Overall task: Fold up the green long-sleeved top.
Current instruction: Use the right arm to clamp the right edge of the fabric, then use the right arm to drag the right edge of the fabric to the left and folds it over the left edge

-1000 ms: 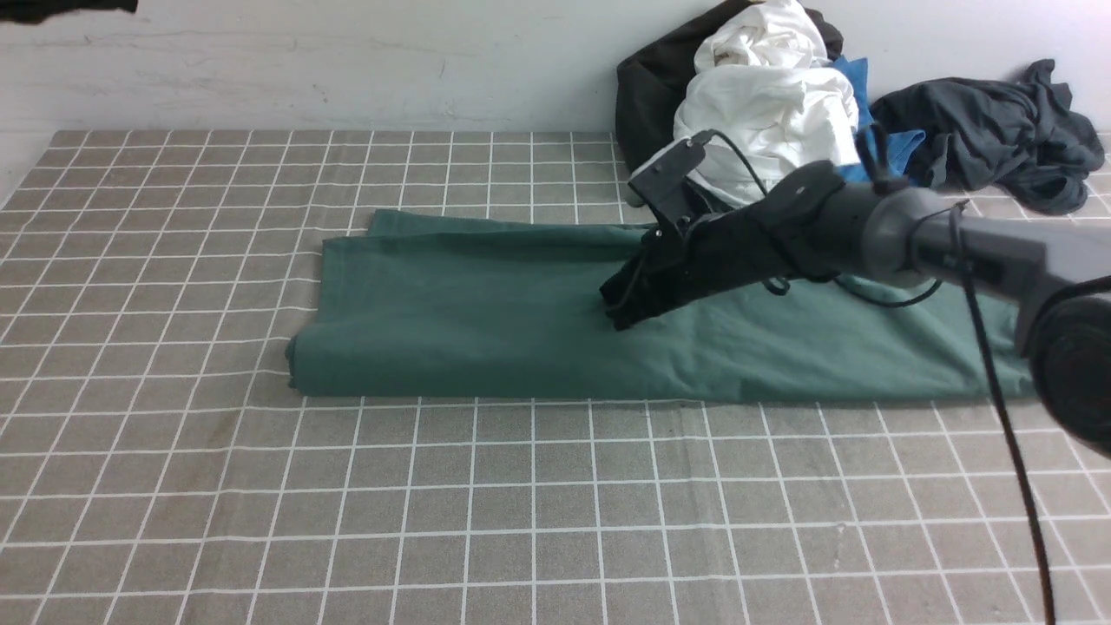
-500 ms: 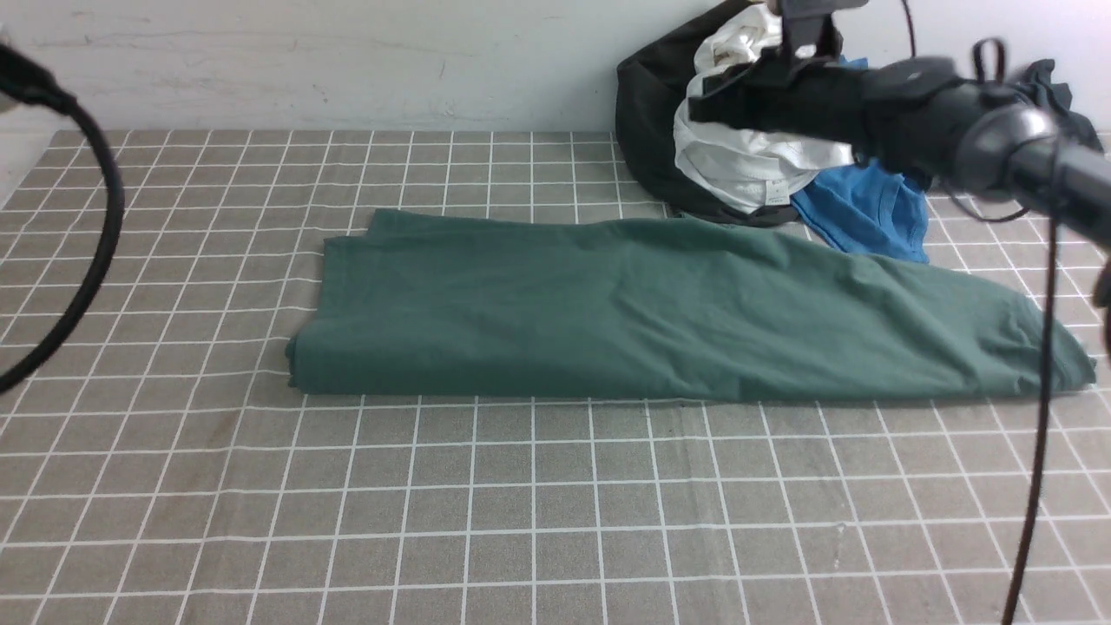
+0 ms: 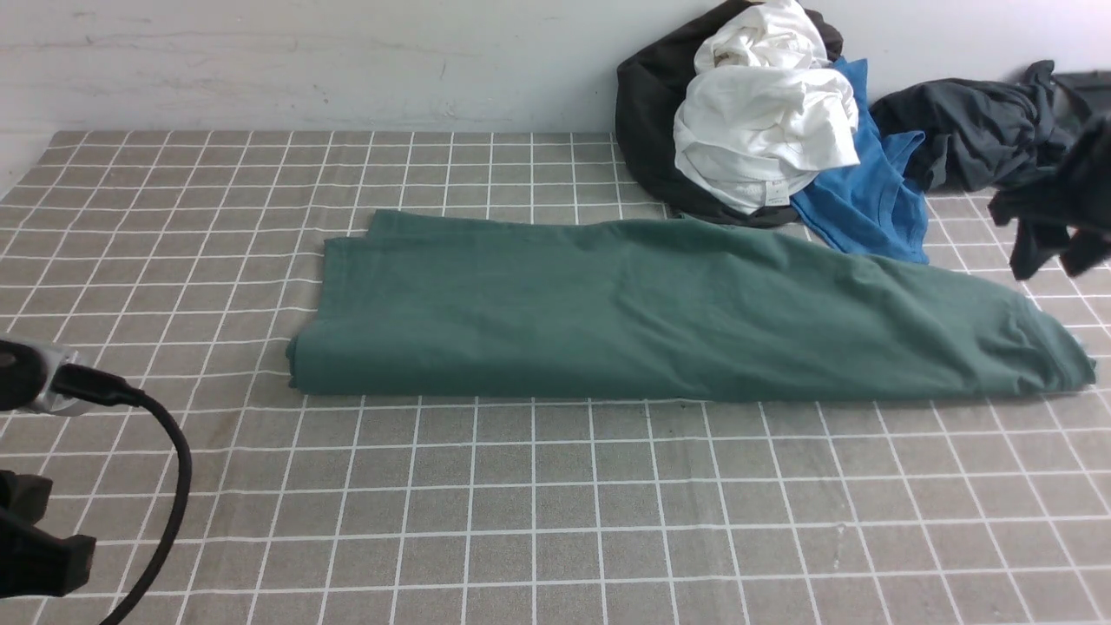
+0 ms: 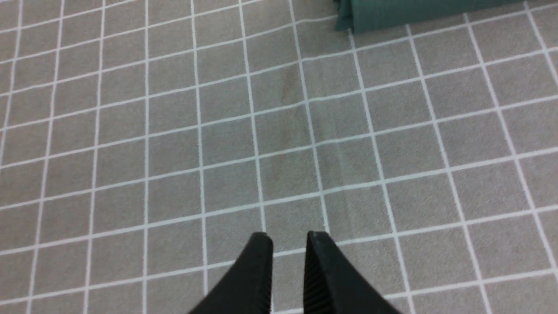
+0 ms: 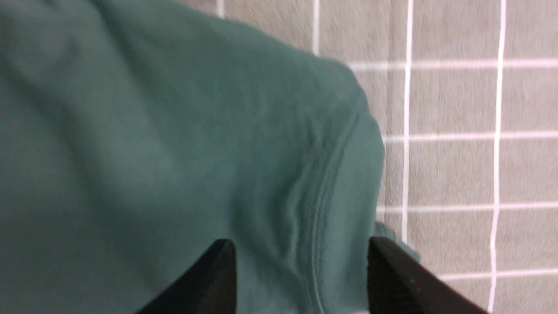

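Your top (image 3: 660, 312) lies flat across the middle of the checked cloth (image 3: 521, 503), folded into a long band that runs left to right. Its left end is a neat doubled edge. Its right end narrows to a rumpled corner near the cloth's right side.

The right gripper (image 3: 1055, 256) hangs in the air above that right end, blurred at the edge of the front view. From its own wrist you see the right gripper (image 5: 298, 248) with its fingers (image 5: 218, 279) spread wide and nothing between them. The top (image 5: 174, 131) fills the space beneath, and its stitched hem runs under the gap. You cannot tell whether the fingertips touch the fabric.

The left gripper (image 4: 287, 237) is well apart from the top, high over bare cloth off its left near corner. Its fingers stand close together with a thin slit between them, gripping nothing. Only a corner of the top (image 4: 414, 11) shows, far ahead of the tips. In the front view a black cable (image 3: 178, 469) loops at the lower left.

Behind the top's right half, spare clothes are heaped against the wall (image 3: 347, 61). A white garment (image 3: 764, 130) sits on a black one (image 3: 647, 130). Beside them is a blue one (image 3: 868, 208), whose lower edge reaches the top's far edge, and further right a charcoal one (image 3: 972, 130).
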